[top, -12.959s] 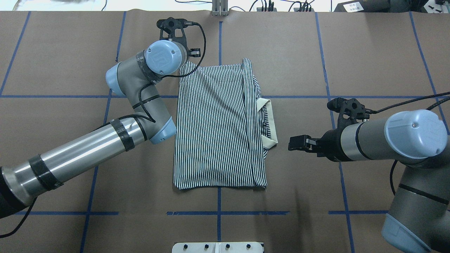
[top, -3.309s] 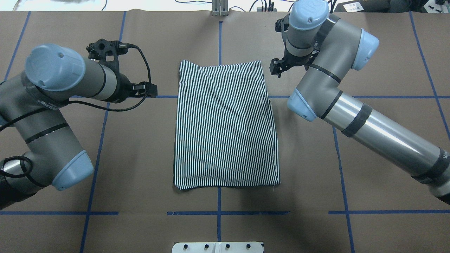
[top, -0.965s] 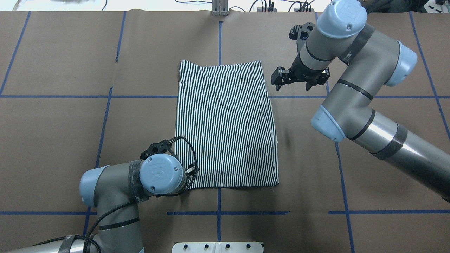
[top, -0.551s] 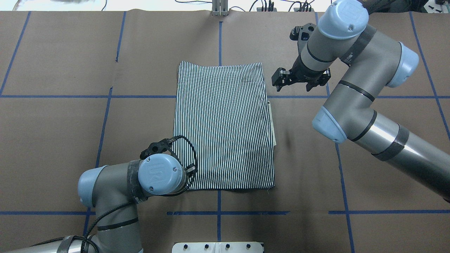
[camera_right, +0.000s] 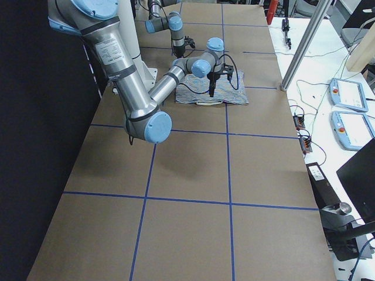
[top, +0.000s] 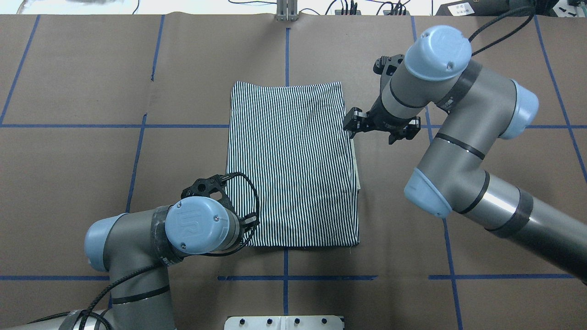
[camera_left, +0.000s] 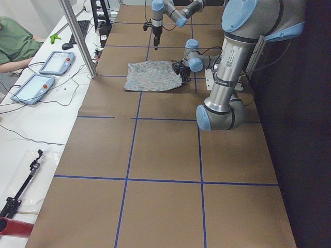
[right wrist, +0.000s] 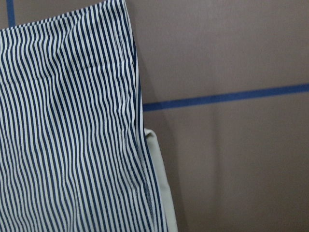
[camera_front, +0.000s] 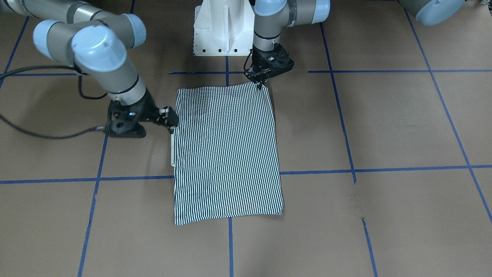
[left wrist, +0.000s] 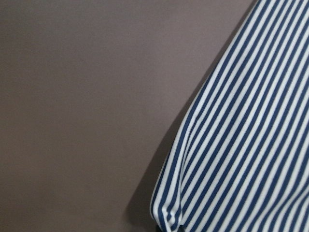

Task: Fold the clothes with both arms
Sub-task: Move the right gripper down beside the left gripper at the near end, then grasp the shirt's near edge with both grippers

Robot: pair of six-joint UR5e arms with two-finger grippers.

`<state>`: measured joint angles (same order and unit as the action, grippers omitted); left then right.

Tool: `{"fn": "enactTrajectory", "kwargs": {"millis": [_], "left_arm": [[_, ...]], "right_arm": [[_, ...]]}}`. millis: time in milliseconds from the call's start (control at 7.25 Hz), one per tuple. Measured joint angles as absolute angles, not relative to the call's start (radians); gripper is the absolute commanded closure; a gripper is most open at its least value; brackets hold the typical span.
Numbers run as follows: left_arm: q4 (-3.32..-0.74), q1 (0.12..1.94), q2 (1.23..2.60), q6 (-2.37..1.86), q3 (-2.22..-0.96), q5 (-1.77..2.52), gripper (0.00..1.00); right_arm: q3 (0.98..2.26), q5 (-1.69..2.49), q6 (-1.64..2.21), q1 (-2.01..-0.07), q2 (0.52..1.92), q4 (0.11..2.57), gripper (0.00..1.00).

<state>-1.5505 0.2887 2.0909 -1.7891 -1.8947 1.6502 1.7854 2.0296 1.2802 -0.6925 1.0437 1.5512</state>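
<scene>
The clothes, one navy-and-white striped shirt (top: 293, 165), lie folded in a rectangle mid-table, with a strip of cream collar (top: 355, 169) showing along the right edge. In the front-facing view my left gripper (camera_front: 262, 84) is shut on the shirt's (camera_front: 226, 154) near-left corner. The left wrist view shows that corner (left wrist: 169, 217) slightly raised over its shadow. In the overhead view my left arm's wrist (top: 197, 224) hides that gripper. My right gripper (top: 349, 126) is open at the shirt's right edge, just beyond the collar (camera_front: 173, 150), and holds nothing.
The brown paper table cover carries a grid of blue tape lines (top: 284, 277). The white pedestal base (camera_front: 223, 27) stands at the robot's side of the shirt. Beyond the far edge are tablets (camera_left: 54, 62), cables, a metal post (camera_left: 77, 36) and a person's green sleeve (camera_left: 15, 46).
My right gripper has moved in toward the shirt's right edge. The left arm has drawn back toward the base. The shirt's near edge shifted a little right, and the collar strip still shows.
</scene>
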Motion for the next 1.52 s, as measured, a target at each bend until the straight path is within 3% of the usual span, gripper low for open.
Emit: {"fn": "enactTrajectory", "kwargs": {"millis": [689,1516], "left_arm": [[-1.557,0.289,2.090,-1.677,-1.908,1.651,1.00],[-1.558,0.288,2.091,-1.673,-1.908,1.651,1.00]], "right_arm": [[1.833,1.742,1.972,-0.352,1.041,1.552,0.00],[1.743,1.663,2.155,-0.280,1.002,1.561,0.00]]}}
